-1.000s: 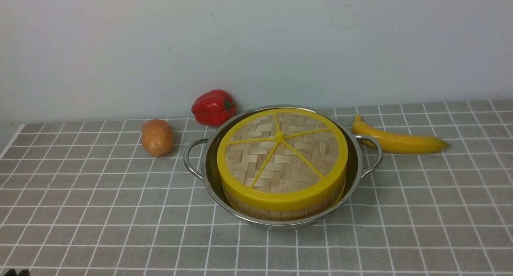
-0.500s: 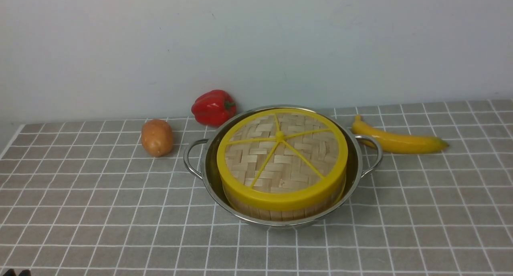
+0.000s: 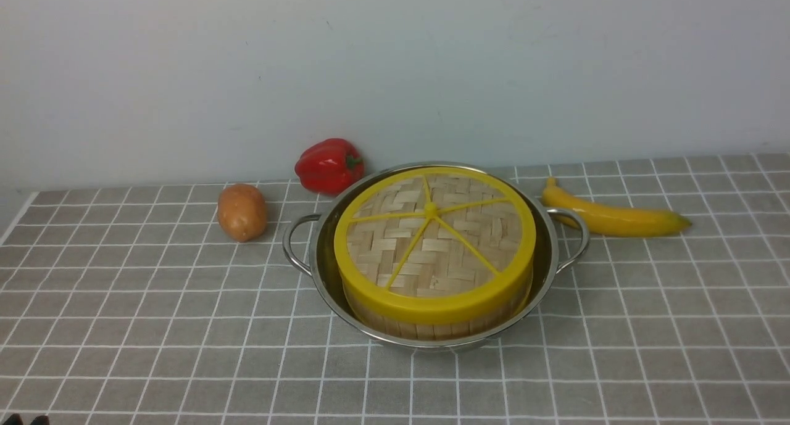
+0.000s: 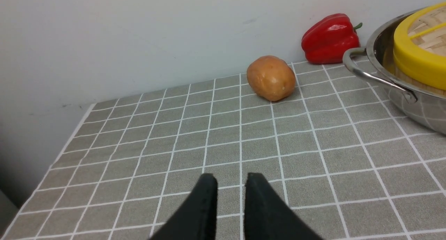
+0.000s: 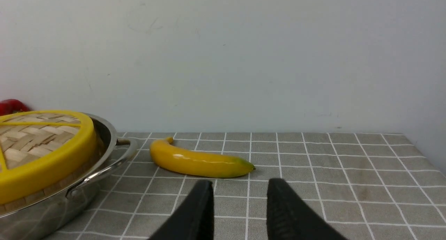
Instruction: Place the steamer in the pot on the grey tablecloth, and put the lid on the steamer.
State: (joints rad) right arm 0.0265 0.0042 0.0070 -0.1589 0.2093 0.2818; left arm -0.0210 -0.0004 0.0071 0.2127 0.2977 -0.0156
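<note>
On the grey tablecloth (image 3: 154, 326) stands the shiny pot (image 3: 321, 258) with its two wire handles. Inside it is the steamer (image 3: 432, 329), of which only the wooden wall shows. The woven lid (image 3: 432, 240) with its yellow rim and spokes lies flat on top. The left gripper (image 4: 231, 179) hovers over bare cloth to the pot's (image 4: 418, 107) left, open by a narrow gap and empty. The right gripper (image 5: 240, 186) is over the cloth on the other side of the pot (image 5: 52, 212), well short of the banana, open and empty.
A potato (image 3: 242, 211) and a red pepper (image 3: 328, 165) lie behind the pot on its left. A banana (image 3: 614, 218) lies at its right. A pale wall closes off the back. The cloth's left edge (image 4: 52, 163) is near the left gripper.
</note>
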